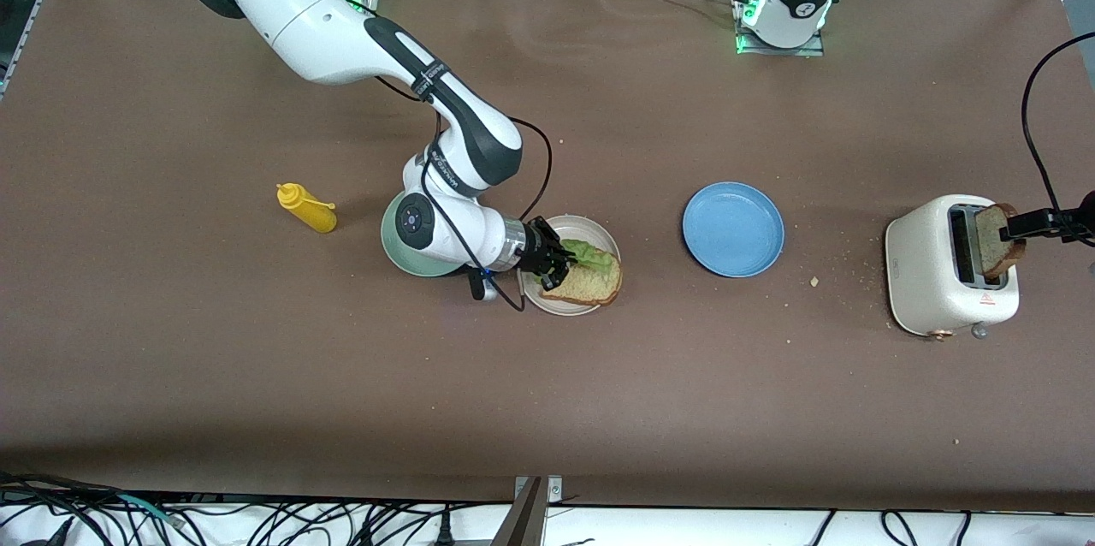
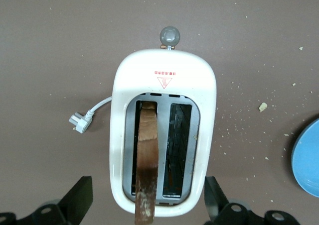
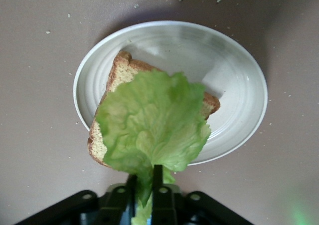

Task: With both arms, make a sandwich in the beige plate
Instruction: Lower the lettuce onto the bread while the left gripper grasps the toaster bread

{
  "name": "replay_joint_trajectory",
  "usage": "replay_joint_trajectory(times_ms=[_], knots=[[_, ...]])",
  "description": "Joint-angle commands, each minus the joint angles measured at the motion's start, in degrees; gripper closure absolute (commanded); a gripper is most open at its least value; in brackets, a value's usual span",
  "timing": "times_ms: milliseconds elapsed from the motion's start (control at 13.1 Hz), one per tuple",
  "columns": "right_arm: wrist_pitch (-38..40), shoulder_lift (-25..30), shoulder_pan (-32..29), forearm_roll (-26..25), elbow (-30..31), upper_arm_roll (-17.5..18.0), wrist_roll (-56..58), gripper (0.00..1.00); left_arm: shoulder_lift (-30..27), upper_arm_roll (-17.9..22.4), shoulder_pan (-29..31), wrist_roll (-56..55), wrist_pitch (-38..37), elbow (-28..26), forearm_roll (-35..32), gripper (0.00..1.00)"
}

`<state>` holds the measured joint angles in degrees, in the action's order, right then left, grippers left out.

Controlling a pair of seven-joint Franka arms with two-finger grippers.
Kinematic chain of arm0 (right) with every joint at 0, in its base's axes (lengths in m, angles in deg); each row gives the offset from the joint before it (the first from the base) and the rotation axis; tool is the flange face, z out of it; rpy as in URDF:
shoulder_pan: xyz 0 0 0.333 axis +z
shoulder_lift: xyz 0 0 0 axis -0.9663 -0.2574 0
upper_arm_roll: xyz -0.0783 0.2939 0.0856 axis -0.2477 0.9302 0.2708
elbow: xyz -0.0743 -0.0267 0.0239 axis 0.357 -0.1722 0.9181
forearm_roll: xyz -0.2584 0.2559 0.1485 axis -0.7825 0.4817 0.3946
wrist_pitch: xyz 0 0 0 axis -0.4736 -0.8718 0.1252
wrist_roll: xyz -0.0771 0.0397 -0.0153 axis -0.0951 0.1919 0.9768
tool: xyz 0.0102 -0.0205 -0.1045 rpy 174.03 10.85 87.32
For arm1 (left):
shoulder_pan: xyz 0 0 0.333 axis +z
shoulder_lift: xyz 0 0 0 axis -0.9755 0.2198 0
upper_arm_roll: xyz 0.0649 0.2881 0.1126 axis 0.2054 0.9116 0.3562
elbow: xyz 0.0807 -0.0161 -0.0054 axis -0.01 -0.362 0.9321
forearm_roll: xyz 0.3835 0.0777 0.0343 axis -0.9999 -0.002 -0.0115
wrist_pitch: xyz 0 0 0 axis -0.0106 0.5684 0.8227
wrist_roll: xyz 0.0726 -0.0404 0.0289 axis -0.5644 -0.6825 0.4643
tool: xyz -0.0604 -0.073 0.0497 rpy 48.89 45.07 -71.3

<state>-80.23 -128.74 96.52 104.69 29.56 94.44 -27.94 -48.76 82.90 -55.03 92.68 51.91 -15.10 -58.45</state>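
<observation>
On the beige plate [image 1: 566, 226] [image 3: 229, 85] lies one slice of brown toast [image 1: 590, 285] [image 3: 117, 75], with a ruffled green lettuce leaf [image 1: 592, 253] [image 3: 154, 125] draped across it. My right gripper [image 1: 556, 264] [image 3: 145, 172] sits low at the plate's rim, shut on the leaf's stem. At the left arm's end of the table, a second toast slice [image 1: 992, 242] [image 2: 148, 145] sticks up out of one slot of the white toaster [image 1: 928, 264] [image 2: 164, 80]. My left gripper [image 1: 1026, 225] [image 2: 148, 200] hangs over the toaster, open, its fingers wide on either side of that slice.
A blue plate [image 1: 733, 229] [image 2: 308, 160] lies between the beige plate and the toaster. A mint-green plate [image 1: 402, 262] is partly covered by the right wrist. A yellow squeeze bottle [image 1: 306, 208] lies toward the right arm's end. Crumbs dot the table near the toaster.
</observation>
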Motion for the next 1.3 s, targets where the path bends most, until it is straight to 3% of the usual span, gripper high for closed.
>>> replay_joint_trajectory(times_ms=[0, 76, 229, 534, 763, 992, 1220], knots=[[-0.1, -1.4, 0.1, 0.1, -2.2, 0.6, -0.5, 0.07, -0.9, -0.6, 1.3, 1.6, 4.6, -3.7, 1.6, 0.27], [-0.1, -1.4, 0.1, 0.0, -2.3, 0.6, -0.4, 0.01, -0.9, -0.6, 1.4, 1.6, 5.8, -4.6, 1.7, 0.44], [-0.1, -1.4, 0.0, 0.0, -2.3, 0.6, -0.3, 0.01, -0.9, -0.5, 1.5, 1.6, 6.2, -5.4, 1.5, 0.97], [-0.1, -1.3, 0.2, 0.1, -4.5, 0.6, -1.0, 0.01, -0.8, -0.6, 1.4, 2.4, 3.5, -4.0, 0.7, 1.00], [1.5, 0.5, -0.3, 0.0, -4.5, 0.5, -1.2, 0.01, -0.9, -0.7, 1.4, 2.5, -5.4, 0.7, 0.8, 1.00], [13.4, 6.3, -4.3, -5.5, -4.2, 0.5, 1.9, 0.01, -1.3, -0.9, 1.3, 2.8, -12.9, 5.9, 1.5, 1.00], [27.6, 12.7, -8.9, -6.6, -3.8, 0.2, 15.1, 0.01, -1.3, -1.1, 1.0, 3.4, -20.0, 11.6, 5.3, 1.00]])
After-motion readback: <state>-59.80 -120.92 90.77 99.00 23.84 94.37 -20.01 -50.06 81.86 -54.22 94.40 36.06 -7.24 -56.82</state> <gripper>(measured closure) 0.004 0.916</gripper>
